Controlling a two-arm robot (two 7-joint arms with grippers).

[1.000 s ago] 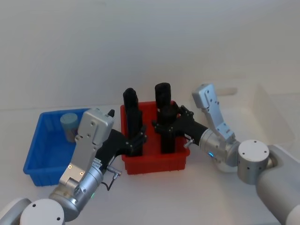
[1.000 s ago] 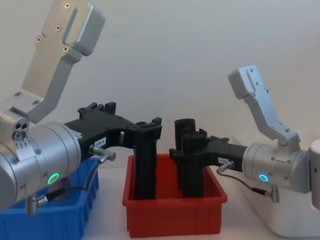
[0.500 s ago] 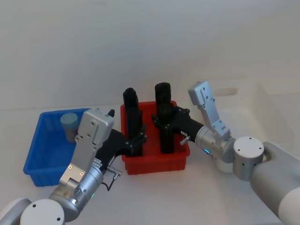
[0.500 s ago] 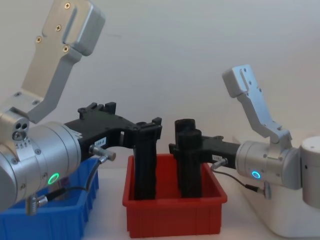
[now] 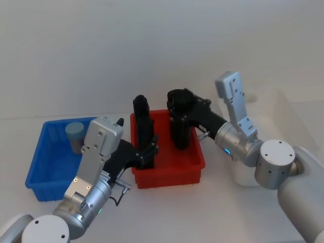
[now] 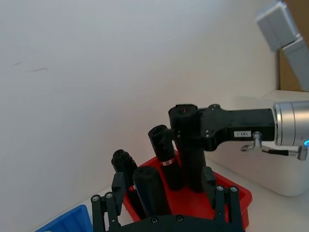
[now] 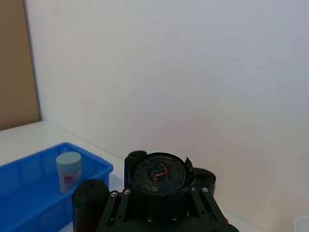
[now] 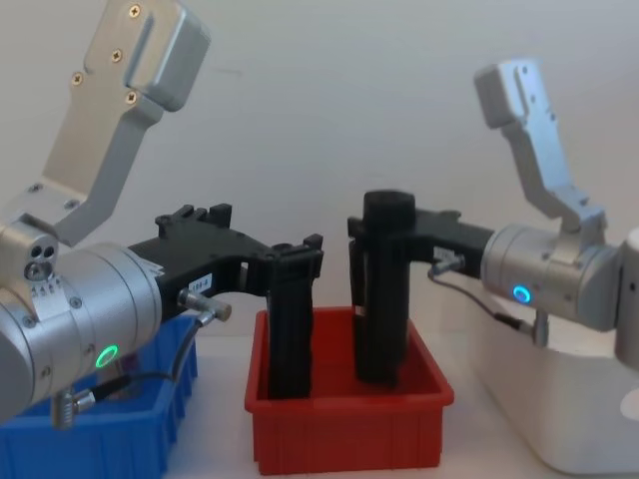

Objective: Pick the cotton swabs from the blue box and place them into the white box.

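Note:
One tub of cotton swabs (image 5: 75, 133) with a pale blue lid stands in the far corner of the blue box (image 5: 36, 169) at the left; the right wrist view shows the tub (image 7: 68, 170) too. The white box (image 5: 286, 109) is at the far right. My right gripper (image 5: 178, 107) is shut on a tall black cylinder (image 8: 384, 299), held upright over the red bin (image 5: 169, 174). My left gripper (image 5: 149, 151) hangs over the bin's left side, open, its fingers (image 6: 112, 200) wide apart around another black cylinder (image 6: 147, 188).
Several black cylinders stand upright in the red bin (image 8: 349, 439), which sits between the blue box (image 8: 100, 439) and the white box (image 8: 559, 419). Bare white table lies in front of all the bins.
My right gripper has risen, lifting its black cylinder higher. The left arm has not moved.

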